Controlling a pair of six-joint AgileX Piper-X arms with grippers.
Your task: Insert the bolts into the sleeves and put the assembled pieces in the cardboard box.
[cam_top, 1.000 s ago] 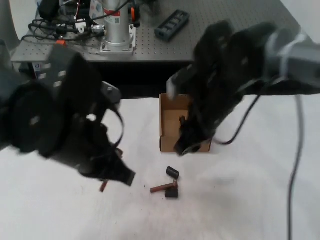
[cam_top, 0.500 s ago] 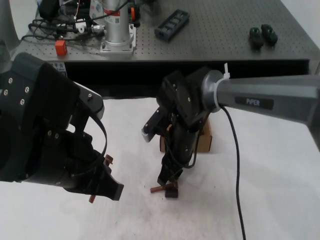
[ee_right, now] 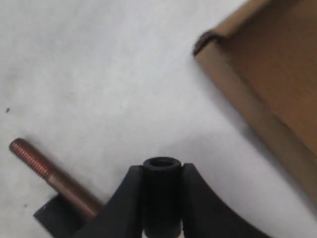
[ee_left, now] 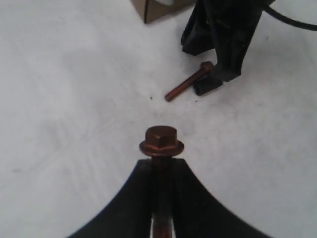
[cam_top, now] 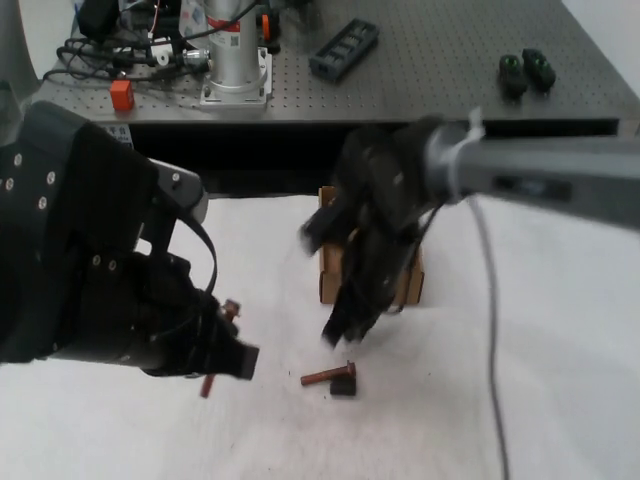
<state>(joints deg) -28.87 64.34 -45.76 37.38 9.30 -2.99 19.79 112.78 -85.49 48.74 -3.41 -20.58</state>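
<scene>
My left tool [ee_left: 161, 167] is closed on the shank of a copper bolt [ee_left: 161, 141], with the hexagonal flanged head standing clear beyond the fingertips. My right tool [ee_right: 162, 171] is clamped on a black sleeve [ee_right: 162, 196], whose open bore faces out past the fingers. In the high view my left tool [cam_top: 228, 350] sits low over the white surface [cam_top: 520, 400], on the near left, well apart from the cardboard box [cam_top: 328, 285]. My right tool [cam_top: 340, 330] hangs just in front of that box, above the parts lying loose on the cloth. Below it a second bolt [cam_top: 322, 377] lies flat. Its head end touches a second sleeve [cam_top: 343, 386], which lies on its side. My right wrist view shows the threaded end of that second bolt [ee_right: 29, 156] pointing away from the box wall [ee_right: 247, 114].
</scene>
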